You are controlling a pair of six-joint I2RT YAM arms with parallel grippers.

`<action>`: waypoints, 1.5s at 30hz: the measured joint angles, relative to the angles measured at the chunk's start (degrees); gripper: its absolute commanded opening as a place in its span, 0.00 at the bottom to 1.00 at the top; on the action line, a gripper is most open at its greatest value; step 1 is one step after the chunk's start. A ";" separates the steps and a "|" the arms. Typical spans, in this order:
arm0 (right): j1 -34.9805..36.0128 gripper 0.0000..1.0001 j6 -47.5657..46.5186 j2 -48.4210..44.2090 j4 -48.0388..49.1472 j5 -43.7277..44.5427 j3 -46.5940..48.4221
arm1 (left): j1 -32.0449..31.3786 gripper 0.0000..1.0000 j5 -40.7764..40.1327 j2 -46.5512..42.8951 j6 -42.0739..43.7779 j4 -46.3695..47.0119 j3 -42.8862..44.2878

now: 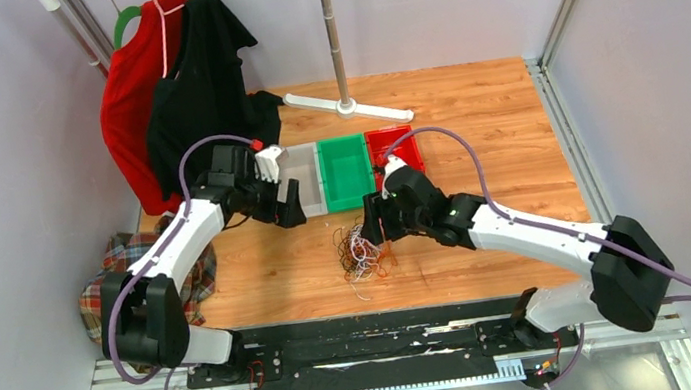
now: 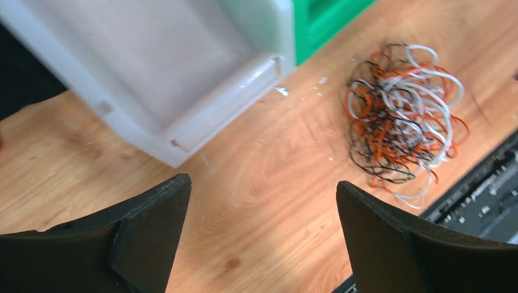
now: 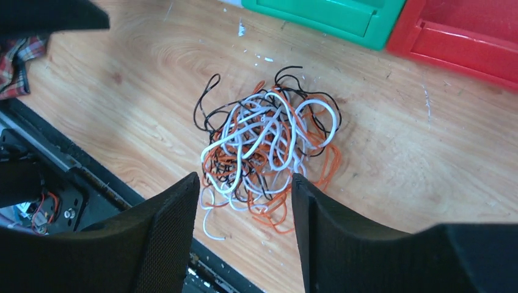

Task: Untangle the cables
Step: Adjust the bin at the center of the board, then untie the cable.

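The cables (image 1: 362,250) lie as one fist-sized tangle of thin white, orange and black wires on the wooden table near its front edge. The tangle also shows in the left wrist view (image 2: 400,119) and in the right wrist view (image 3: 269,146). My right gripper (image 1: 373,224) hovers just above the tangle's far right side, open and empty; its open jaws frame the tangle's near edge in the right wrist view (image 3: 245,183). My left gripper (image 1: 289,205) is open and empty, to the left of the tangle by the clear bin, and holds nothing in its own view (image 2: 262,186).
Three bins stand in a row behind the tangle: clear (image 1: 304,182), green (image 1: 347,172) and red (image 1: 403,150). A white stand base (image 1: 348,107) is farther back. Red and black shirts (image 1: 176,86) hang at back left. A plaid cloth (image 1: 129,269) lies at left. A black rail (image 1: 380,337) runs along the front.
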 measured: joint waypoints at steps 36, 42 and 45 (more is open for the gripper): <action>-1.11 0.28 3.06 8.98 16.13 -4.96 -13.03 | -12.70 0.32 20.28 13.14 5.64 5.16 -0.44; -1.11 0.27 3.04 7.89 16.02 -4.94 -13.42 | -12.72 0.09 22.38 11.93 5.27 3.56 0.31; -1.11 0.27 3.04 7.50 15.96 -4.94 -13.42 | -12.72 0.01 22.67 9.88 3.85 3.56 0.31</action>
